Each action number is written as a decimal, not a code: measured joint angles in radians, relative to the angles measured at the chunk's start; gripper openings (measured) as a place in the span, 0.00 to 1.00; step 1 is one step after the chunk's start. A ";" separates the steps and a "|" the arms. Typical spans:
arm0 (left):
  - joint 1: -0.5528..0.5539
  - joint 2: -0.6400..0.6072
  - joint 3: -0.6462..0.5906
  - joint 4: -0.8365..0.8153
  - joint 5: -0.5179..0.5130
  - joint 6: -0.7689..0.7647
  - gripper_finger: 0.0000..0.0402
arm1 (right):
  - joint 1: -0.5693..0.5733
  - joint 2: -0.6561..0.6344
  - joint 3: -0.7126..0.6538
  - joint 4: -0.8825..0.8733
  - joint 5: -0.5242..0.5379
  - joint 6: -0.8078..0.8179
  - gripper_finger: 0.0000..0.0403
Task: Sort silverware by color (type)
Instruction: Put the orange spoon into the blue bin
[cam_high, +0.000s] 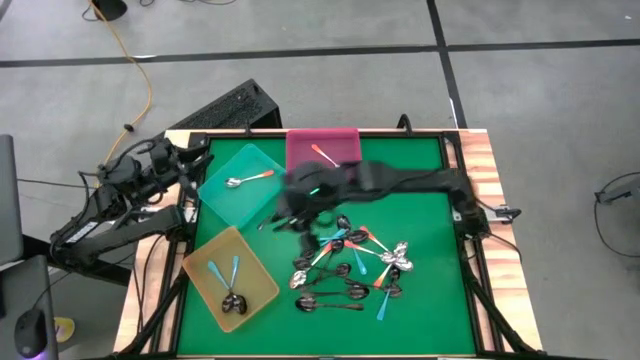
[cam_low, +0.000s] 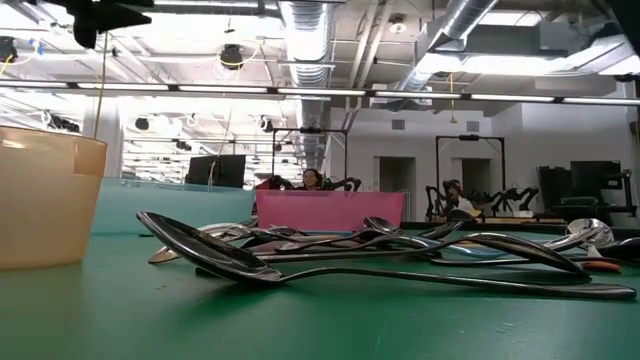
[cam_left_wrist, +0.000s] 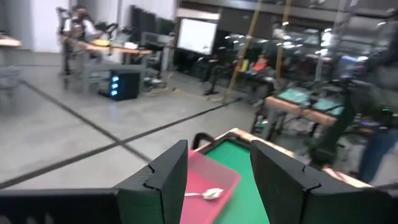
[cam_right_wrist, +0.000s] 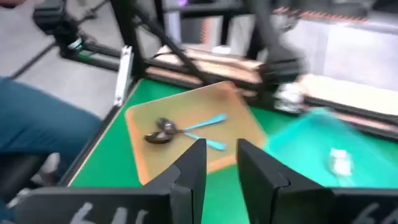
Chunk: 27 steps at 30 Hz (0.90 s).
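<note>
Green mat (cam_high: 430, 290), spoon pile (cam_high: 350, 265) mid-table; lab behind.
R gripper (cam_high: 300, 215) high beside pile, fingers slightly apart, empty; L gripper (cam_left_wrist: 219, 171) off-table, spread.

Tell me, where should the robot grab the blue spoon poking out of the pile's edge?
Probably by its light blue handle, coming straight down from above and closing across it. The handle lies flat on the green table and points out of the spoon pile, while its bowl end sits among other spoons. The open right hand is nearest.
</note>
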 joint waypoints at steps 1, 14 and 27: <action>0.000 -0.014 0.000 -0.002 0.003 0.000 0.39 | 0.003 -0.045 0.001 -0.054 0.041 -0.002 0.27; 0.000 -0.189 -0.025 -0.142 -0.020 -0.098 0.39 | 0.216 -0.406 -0.119 -0.536 0.557 0.245 0.27; 0.002 -0.191 -0.225 0.132 0.030 -0.225 0.39 | 0.340 -0.852 -1.021 0.158 0.759 0.317 0.27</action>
